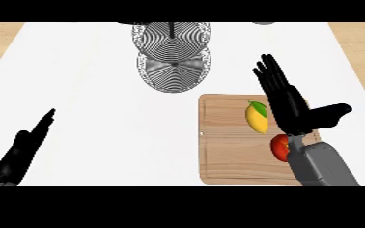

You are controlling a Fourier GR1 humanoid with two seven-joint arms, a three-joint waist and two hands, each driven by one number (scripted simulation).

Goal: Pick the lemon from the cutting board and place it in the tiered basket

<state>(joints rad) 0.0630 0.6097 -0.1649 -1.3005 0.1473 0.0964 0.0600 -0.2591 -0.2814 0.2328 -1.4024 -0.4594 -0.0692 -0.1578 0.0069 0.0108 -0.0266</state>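
Now, step: reaching for the lemon [257,117]; nothing is lifted yet.
Lemon: lies on the board [228,164], in its far half about midway between the left and right edges, long axis running away from the robot, a green leaf at its far right.
Right robot hand: [288,104] released, fingers straight and pointing to the counter's far edge, thumb splayed to the right; it hovers just right of the lemon and grasps nothing.
Left robot hand: [25,147] released and resting near the counter's near left corner, fingers up.
Tomato: [279,147] just nearer the robot than the lemon, half hidden by the right wrist.
Basket: [173,53] wire tiers at the counter's far edge, left of the board's far corner.
Doing it well: I judge the hand should shift left until the palm is over the lemon, then close across its short axis, fingers on one side and thumb on the other.
Risk: the lemon may roll if nudged sideways; the wrist may bump the tomato.
After: lift clear of the board before swinging toward the basket.
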